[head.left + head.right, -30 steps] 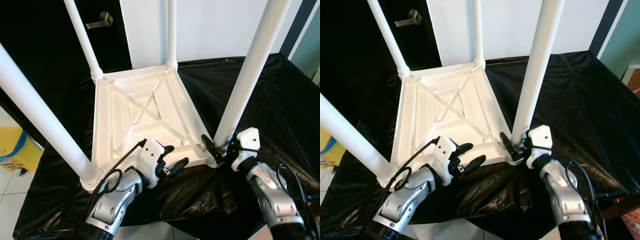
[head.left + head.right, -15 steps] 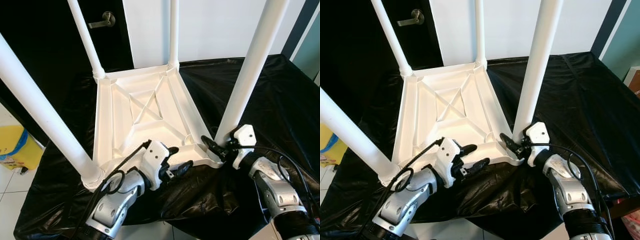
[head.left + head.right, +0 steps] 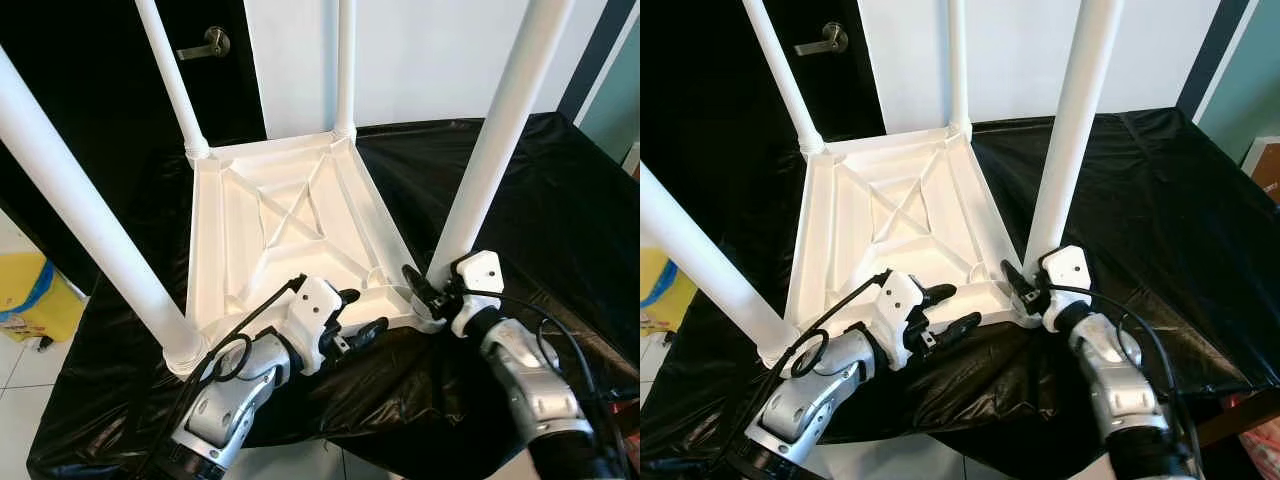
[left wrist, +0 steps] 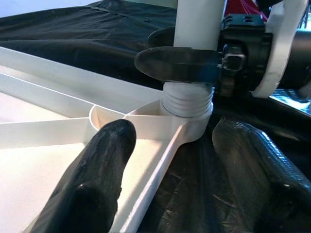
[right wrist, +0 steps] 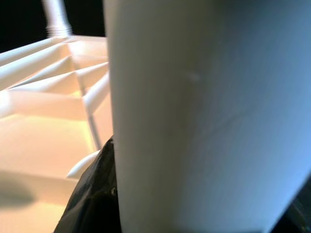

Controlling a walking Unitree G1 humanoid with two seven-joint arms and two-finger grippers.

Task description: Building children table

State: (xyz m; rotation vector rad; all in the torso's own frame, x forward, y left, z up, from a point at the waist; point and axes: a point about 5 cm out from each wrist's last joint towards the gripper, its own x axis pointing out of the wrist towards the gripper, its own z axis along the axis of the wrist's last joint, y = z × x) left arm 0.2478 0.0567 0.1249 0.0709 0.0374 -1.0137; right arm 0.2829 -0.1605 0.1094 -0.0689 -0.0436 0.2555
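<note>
A white children's table top (image 3: 290, 230) lies upside down on a black cloth, with all of its white legs pointing up. My right gripper (image 3: 432, 290) is shut around the base of the near right leg (image 3: 490, 150), just above its threaded socket (image 4: 187, 104). One of its black fingers (image 4: 177, 64) lies across the front of that leg. My left gripper (image 3: 362, 312) is open at the near rim of the top. One of its fingers (image 4: 99, 165) rests over the rim inside the frame, the other finger (image 4: 255, 160) over the cloth outside.
The black cloth (image 3: 560, 200) covers the whole work surface and hangs over its front edge. A dark door with a lever handle (image 3: 205, 42) stands behind on the left. A yellow object (image 3: 30, 295) sits on the tiled floor at the left.
My right wrist has shifted a little left, closer to the leg's base. The left gripper has edged slightly right along the rim. The camera has moved a bit.
</note>
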